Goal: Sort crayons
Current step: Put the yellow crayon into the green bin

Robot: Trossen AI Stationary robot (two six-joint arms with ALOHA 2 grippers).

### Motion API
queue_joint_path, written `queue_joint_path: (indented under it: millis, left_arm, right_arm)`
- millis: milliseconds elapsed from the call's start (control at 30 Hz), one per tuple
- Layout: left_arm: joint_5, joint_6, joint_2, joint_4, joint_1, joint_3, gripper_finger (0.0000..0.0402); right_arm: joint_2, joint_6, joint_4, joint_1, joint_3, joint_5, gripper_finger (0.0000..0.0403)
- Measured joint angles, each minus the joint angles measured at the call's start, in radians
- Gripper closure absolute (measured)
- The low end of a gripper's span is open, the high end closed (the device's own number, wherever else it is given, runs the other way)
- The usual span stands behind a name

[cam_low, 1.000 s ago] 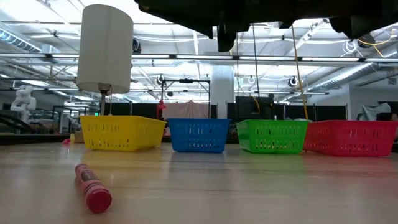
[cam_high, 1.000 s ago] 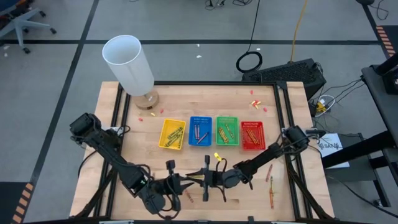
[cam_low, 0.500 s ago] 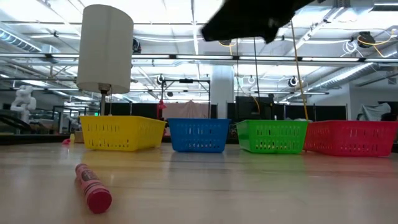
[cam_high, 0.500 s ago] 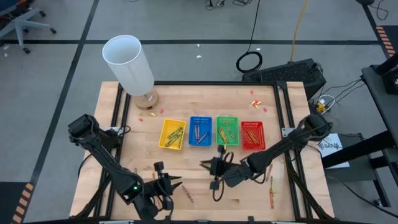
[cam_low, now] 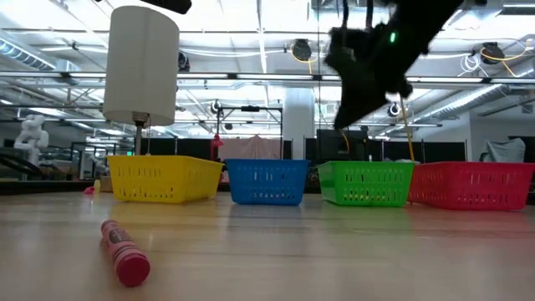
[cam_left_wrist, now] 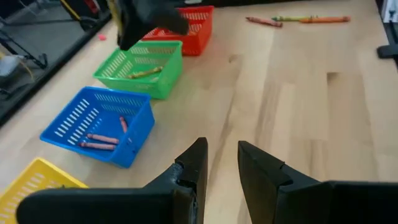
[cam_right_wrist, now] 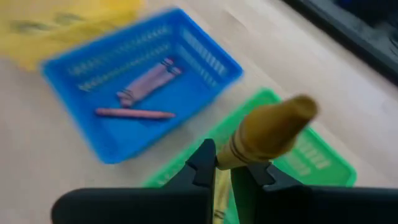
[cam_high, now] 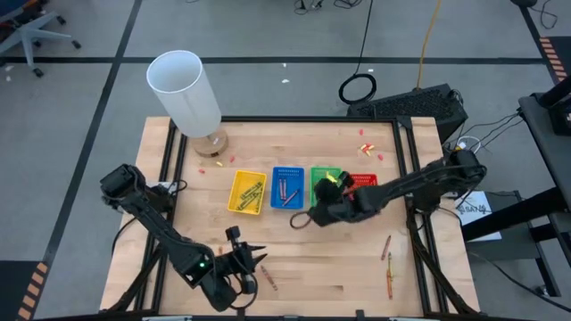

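Crayon [cam_right_wrist: 268,132] pinched in right hand [cam_right_wrist: 221,163], seemingly over green tray's edge [cam_high: 314,178]

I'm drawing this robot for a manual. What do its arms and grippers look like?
Two slim black jointed arms: the left arm and right arm each carry dark cabling and a small green light. The left gripper and right gripper each have two flat, tapered black fingers.

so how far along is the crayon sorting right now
Well along: the yellow tray, blue tray, green tray and red tray all hold crayons. In hand: the right gripper is shut on a yellowish crayon above the green tray. Left: a red crayon beside the empty left gripper and loose crayons near the table's right edge.
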Motion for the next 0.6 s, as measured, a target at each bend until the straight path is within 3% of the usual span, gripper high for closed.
queue_joint_path:
  millis: [600]
  left_arm:
    - [0.033,0.002,0.000,0.055,0.024,0.000,0.0313]
  right_arm:
    - [0.075,0.253,0.031,-0.050,-0.071,-0.003,0.0388]
